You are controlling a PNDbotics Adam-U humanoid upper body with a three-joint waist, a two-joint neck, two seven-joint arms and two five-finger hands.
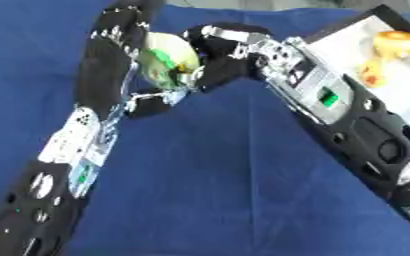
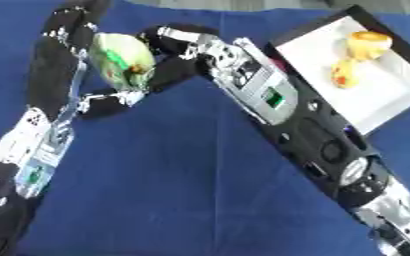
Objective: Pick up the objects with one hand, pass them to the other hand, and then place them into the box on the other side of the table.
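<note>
A pale green round object [image 1: 163, 61] with a bit of red and darker green on it is held above the blue table near the top centre. My left hand [image 1: 103, 60] comes up from the lower left and wraps it from the left, with fingers over its top and thumb [image 1: 156, 97] under it. From the right, my right hand [image 1: 230, 60] presses against the same object, with its fingers [image 1: 210, 34] curled round the upper right side. Both hands touch it at once. The far side of the object is hidden by the hands.
A white box with a black rim [image 2: 375, 97] lies at the top right and holds two orange-yellow objects [image 2: 366, 42] [image 2: 344, 74]. My right forearm [image 1: 348, 115] runs along the box's near edge. A blue cloth [image 1: 217, 190] covers the table.
</note>
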